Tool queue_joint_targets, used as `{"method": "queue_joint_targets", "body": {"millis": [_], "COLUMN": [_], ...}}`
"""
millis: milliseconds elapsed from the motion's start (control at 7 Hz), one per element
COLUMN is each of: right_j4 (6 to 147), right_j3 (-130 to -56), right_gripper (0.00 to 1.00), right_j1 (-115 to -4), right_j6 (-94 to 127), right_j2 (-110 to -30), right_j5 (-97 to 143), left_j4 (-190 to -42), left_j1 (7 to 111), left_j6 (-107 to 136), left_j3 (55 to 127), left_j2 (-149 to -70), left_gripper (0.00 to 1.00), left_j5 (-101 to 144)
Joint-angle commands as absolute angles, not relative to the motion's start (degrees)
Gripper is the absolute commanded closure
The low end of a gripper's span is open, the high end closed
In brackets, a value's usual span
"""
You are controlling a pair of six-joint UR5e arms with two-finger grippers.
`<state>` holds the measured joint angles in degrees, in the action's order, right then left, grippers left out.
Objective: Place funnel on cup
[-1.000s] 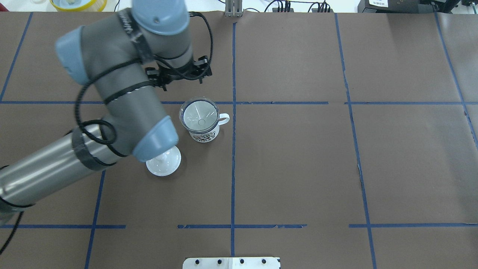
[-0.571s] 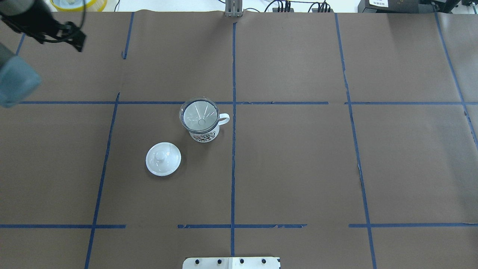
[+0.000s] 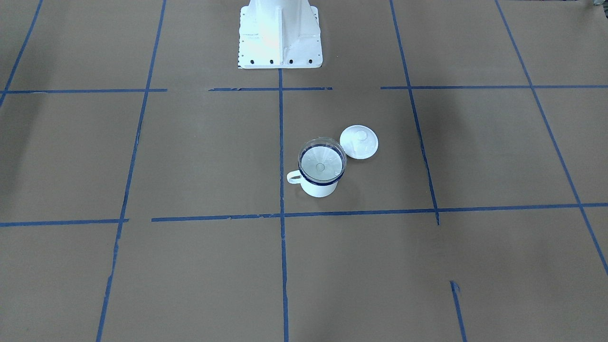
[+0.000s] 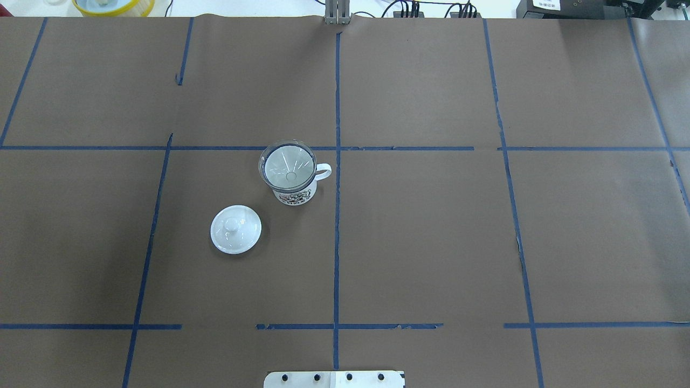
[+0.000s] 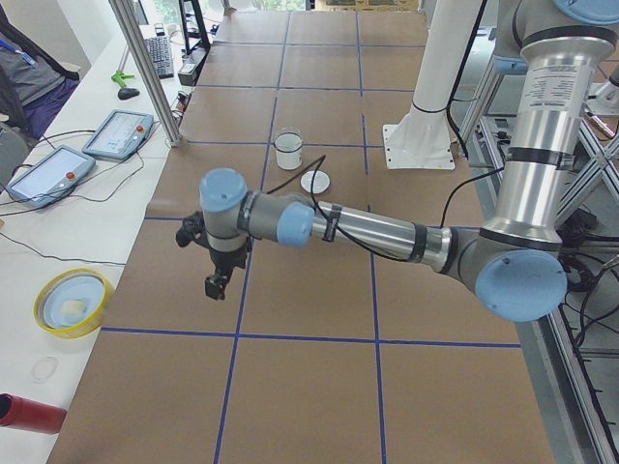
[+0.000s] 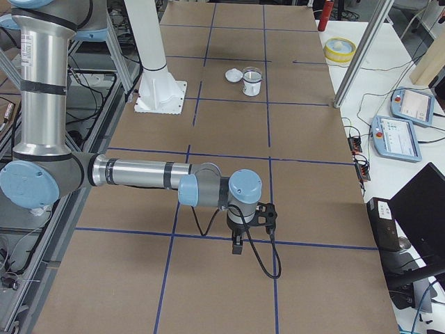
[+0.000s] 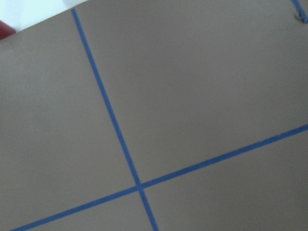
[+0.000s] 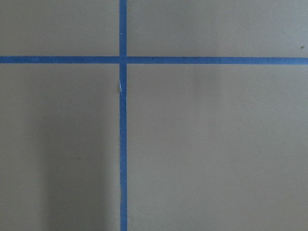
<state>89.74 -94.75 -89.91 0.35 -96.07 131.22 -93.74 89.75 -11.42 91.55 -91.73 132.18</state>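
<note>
Hovering left hand [image 5: 213, 287], apparently empty

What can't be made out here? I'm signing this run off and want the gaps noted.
The left hand shows only in the exterior left view, small and dark: open or shut unclear.
The right hand shows only in the exterior right view: same doubt.
The funnel has its spout hidden inside the cup in every view.
The cup's print is too small to read in the overhead view.
</note>
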Motion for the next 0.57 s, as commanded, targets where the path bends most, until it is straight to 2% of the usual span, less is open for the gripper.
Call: {"method": "queue_joint_targets", "body": {"millis": [0, 429], "right_j4": [89.7, 89.7], "right_j3": [-94.7, -94.7], "right_gripper": [0.00, 0.00], "right_j1": [-89.9, -89.9], "right_j6": [0.4, 0.4], "right_j2": [-96.1, -96.1], "right_j5": [131.2, 131.2], "left_j4": [-93.3, -93.8], "left_j1": [93.9, 93.9], "left_j6": [-10.7, -11.1], "left_j3": [89.7, 91.0], "left_j2": [-88.4, -86.7], "left_gripper": [0.00, 0.00], "left_j5": [132.8, 132.7]}}
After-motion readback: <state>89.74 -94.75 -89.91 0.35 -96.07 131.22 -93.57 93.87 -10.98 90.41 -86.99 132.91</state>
